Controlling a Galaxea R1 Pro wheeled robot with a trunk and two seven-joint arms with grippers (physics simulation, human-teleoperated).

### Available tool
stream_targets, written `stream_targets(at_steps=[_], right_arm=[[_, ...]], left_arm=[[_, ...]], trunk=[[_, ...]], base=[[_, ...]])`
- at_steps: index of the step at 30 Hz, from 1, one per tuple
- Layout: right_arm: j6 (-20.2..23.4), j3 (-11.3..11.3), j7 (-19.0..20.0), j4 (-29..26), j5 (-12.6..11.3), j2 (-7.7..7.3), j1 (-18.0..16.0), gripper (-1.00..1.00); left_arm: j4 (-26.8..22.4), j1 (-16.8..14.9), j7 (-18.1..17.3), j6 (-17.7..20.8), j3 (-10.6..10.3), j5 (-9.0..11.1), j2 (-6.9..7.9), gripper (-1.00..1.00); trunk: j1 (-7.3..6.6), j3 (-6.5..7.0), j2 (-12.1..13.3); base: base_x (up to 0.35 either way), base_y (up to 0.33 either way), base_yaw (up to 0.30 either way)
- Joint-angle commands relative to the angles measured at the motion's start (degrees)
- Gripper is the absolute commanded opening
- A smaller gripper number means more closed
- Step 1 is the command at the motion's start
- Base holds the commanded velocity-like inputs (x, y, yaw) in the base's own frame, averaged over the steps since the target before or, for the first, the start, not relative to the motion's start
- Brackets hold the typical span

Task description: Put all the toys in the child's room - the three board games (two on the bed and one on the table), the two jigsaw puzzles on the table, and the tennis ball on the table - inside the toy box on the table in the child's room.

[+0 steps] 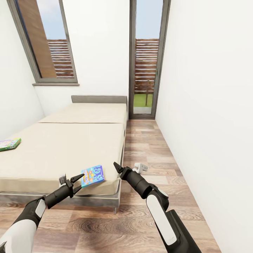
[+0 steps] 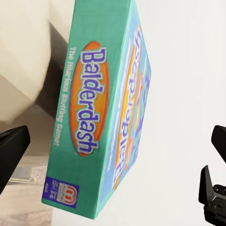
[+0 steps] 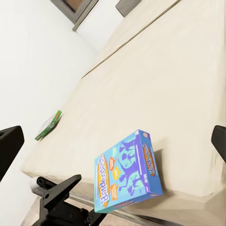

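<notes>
A small blue board game (image 1: 92, 175) marked "Balderdash" lies on the bed (image 1: 70, 147) at its near right corner, and its end sticks out past the mattress edge. My left gripper (image 1: 79, 182) is open with the box's edge between its fingers. In the left wrist view the box's green side (image 2: 89, 108) sits close between the spread fingers (image 2: 12, 150). My right gripper (image 1: 116, 170) hangs open just right of the box, above the floor. The right wrist view shows the blue box (image 3: 127, 172) and a green-edged board game (image 3: 48, 125); that second box (image 1: 10, 144) lies at the bed's far left edge.
A strip of wood-plank floor (image 1: 147, 147) runs between the bed and the white right wall (image 1: 211, 123), up to a glass door (image 1: 146, 59). A small white object (image 1: 140, 168) above the floor is part of my right wrist. The grey headboard (image 1: 99, 99) stands against the wall between a window (image 1: 49, 42) and the glass door.
</notes>
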Motion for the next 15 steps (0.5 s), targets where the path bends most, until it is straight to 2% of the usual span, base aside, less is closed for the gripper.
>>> stream_targets(at_steps=[1, 15], right_arm=[[0.2, -0.1, 0.0, 0.0, -0.3, 0.01, 0.0, 1.00], [0.2, -0.1, 0.0, 0.0, -0.3, -0.04, 0.0, 1.00]], left_arm=[[0.0, -0.1, -0.3, 0.3, 0.4, -0.2, -0.07, 1.00], [0.0, -0.1, -0.3, 0.2, 0.4, -0.2, -0.07, 1.00]], trunk=[[-0.01, -0.05, 0.0], [-0.01, -0.05, 0.0]], base=[[0.000, -0.034, 0.000], [0.000, -0.006, 0.000]])
